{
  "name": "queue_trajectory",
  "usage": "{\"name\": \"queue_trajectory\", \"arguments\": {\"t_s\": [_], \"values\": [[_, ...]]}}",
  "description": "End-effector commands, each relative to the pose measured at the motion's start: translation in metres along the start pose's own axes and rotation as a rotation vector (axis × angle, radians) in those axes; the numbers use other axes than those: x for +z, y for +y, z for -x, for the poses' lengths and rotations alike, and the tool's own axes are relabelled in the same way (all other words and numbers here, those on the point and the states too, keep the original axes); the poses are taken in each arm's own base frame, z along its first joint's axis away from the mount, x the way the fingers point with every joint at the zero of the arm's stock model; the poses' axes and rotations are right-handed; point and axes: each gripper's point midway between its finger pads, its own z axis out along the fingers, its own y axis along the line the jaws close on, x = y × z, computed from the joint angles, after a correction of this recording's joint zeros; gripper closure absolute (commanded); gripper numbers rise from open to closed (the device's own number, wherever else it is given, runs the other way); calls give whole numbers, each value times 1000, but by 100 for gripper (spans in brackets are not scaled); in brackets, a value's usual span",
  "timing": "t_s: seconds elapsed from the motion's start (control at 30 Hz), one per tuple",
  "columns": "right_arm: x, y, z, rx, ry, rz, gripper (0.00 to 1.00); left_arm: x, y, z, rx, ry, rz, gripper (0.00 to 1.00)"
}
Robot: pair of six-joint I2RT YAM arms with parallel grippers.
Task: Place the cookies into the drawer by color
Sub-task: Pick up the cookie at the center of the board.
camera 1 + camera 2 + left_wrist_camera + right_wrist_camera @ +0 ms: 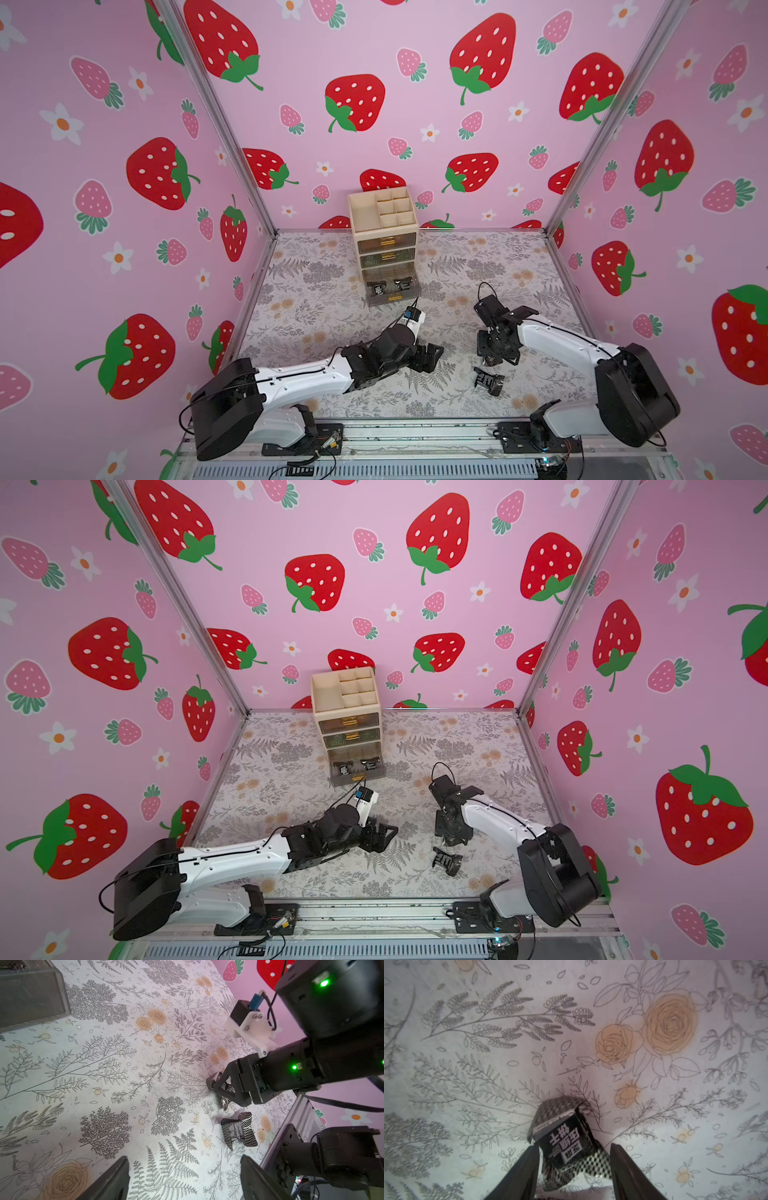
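Underneath, a floral-print tabletop [316,299]; all around, pink strawberry walls [291,54].

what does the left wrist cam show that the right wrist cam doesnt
Only the left wrist view shows a loose black cookie lying on the floral mat, a corner of the drawer, the left tool standing open, and the right arm from outside. Only the right wrist view shows, close up, the white lettering on the label of the other black cookie. Both show the mat, and that other cookie between the fingers of the right tool.
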Motion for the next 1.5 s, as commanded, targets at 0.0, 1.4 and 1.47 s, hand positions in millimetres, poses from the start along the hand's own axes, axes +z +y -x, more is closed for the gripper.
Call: {"name": "queue_trajectory", "arguments": {"t_s": [0.0,1.4,1.47], "values": [[7,2,4,-24,20,-11,40,3,-1,5,16,-18,6,13],[-120,175,132,-223,-235,525,71,-67,162,103,-399,-317,144,16],[-122,195,142,-268,-230,522,71,-68,170,107,-412,-327,159,15]]}}
